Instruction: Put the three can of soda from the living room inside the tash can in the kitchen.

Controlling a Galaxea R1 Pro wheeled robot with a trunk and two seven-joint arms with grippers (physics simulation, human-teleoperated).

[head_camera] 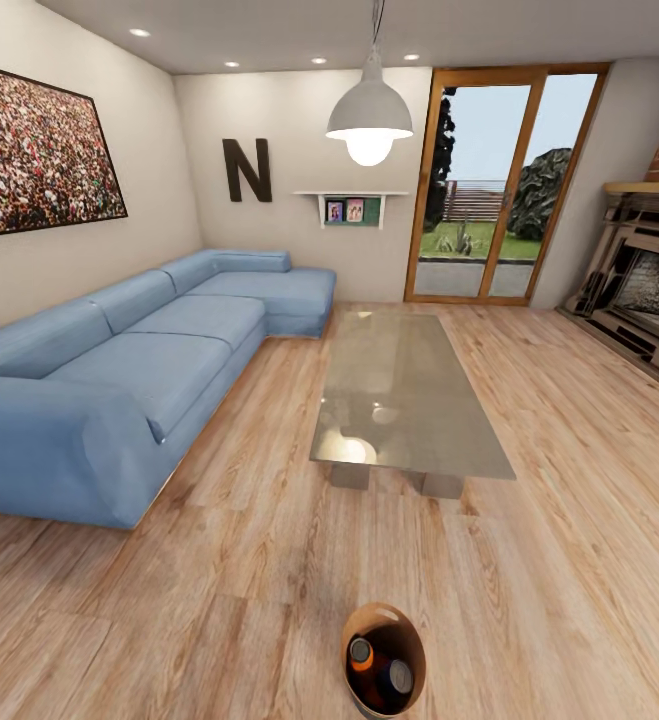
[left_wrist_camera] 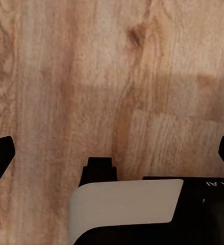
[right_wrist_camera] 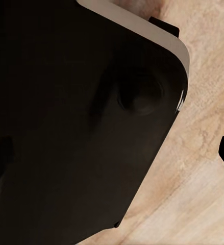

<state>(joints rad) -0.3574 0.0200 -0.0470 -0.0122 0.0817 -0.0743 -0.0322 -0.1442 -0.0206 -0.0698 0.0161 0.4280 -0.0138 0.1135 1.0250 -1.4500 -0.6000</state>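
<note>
bin: the round, copper-lined trash can sat on the light plank floor, well short of any kitchen.
cans: at least two soda cans lay inside, apparently pooled for one trip.
table: the low glass table stood bare.
left fingers: dark tips splayed, released.
right fingers: cannot tell.
</note>
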